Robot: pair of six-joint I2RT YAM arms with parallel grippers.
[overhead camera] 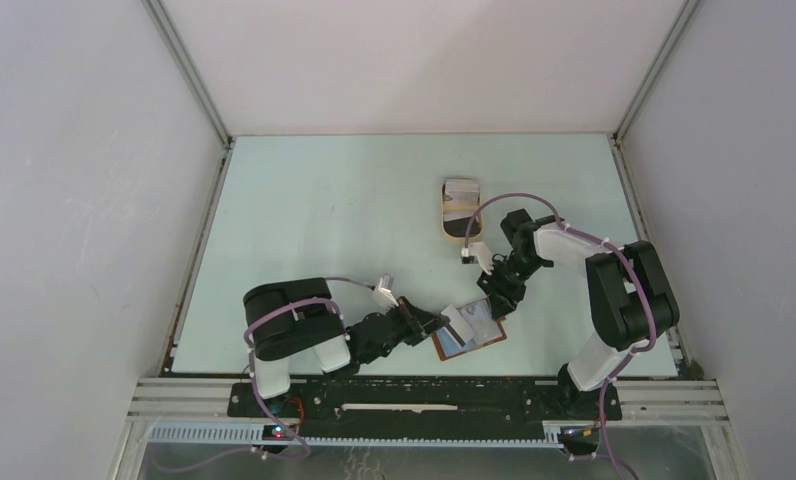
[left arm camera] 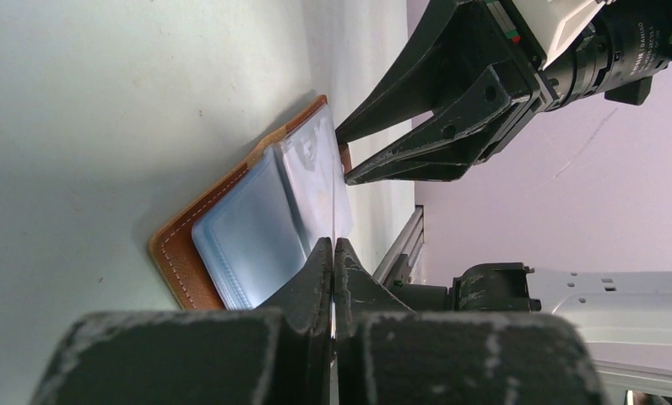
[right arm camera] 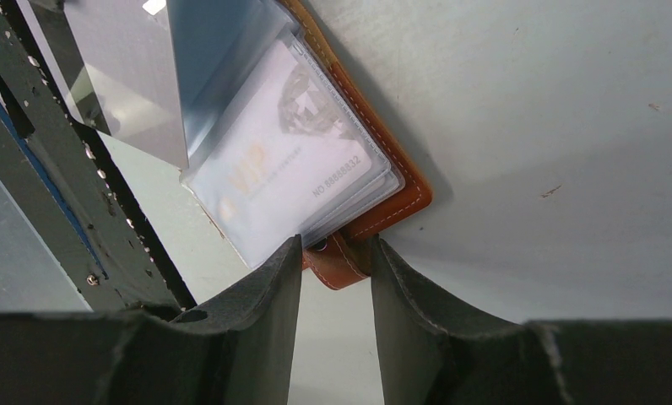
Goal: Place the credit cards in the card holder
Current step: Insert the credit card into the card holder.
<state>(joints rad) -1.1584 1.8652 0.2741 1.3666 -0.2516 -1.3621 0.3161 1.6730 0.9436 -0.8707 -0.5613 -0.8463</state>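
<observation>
The left gripper (left arm camera: 333, 253), pinched shut on a credit card (left arm camera: 316, 181), holds it over the open card holder (right arm camera: 404, 181) while the right gripper (right arm camera: 337, 278), at its two o'clock, straddles the clasp tab (right arm camera: 337, 263) half-open.

A reddish-brown leather card holder (overhead camera: 469, 331) with pale stitching lies open and flat on the bench. Its clear plastic sleeves fan upward; a credit card's edge is pinched between the closed left fingers (left arm camera: 320, 278). A pale card (right arm camera: 295, 164) printed "VIP" sits in a sleeve just beyond the right fingers (right arm camera: 273, 283), which straddle the holder's small closing tab (right arm camera: 337, 260). More credit cards (overhead camera: 461, 203) lie well beyond the right fingers.
</observation>
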